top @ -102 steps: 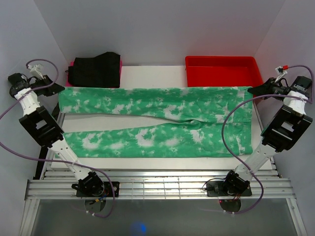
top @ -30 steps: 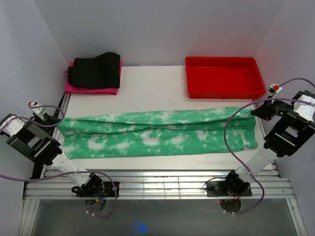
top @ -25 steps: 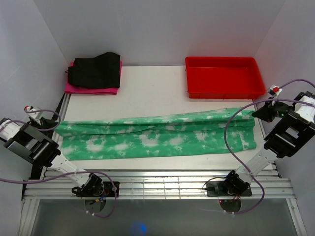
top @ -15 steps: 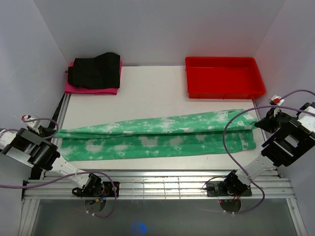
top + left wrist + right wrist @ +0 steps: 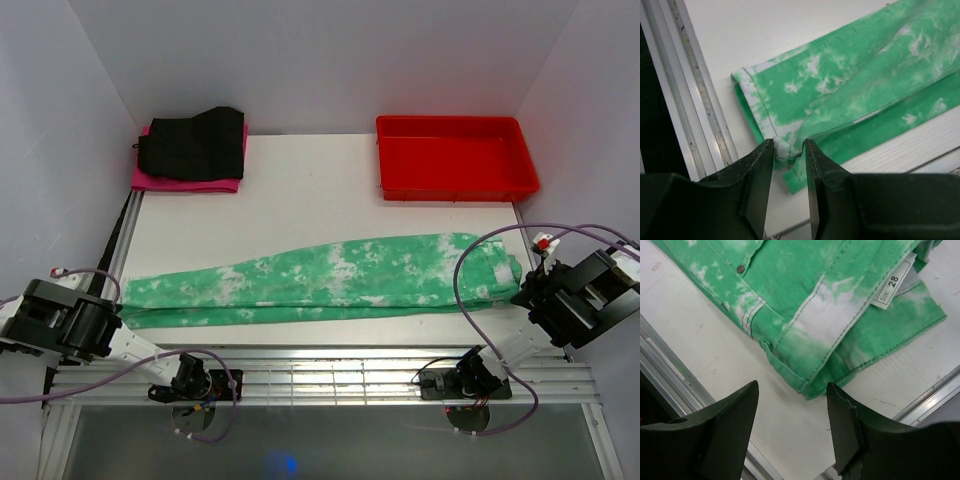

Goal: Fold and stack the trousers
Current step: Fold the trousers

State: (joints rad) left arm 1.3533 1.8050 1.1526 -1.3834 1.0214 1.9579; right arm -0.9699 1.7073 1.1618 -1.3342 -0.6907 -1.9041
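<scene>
While the left gripper (image 5: 788,148) pinches a bunch of cuff on the bright green, white-blotched tie-dye fabric trousers (image 5: 330,278), folded lengthwise across the top view's lower middle, the right gripper (image 5: 792,387) hangs wide open and empty. The left should let go and lift straight up, so the fold is not dragged.

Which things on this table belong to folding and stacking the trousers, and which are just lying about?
Job in hand:
- green tie-dye trousers, lying lengthwise near the front edge, one leg over the other
- black garment, back left, on the folded stack
- pink garment, under the black one

Lying about:
- red tray, back right
</scene>
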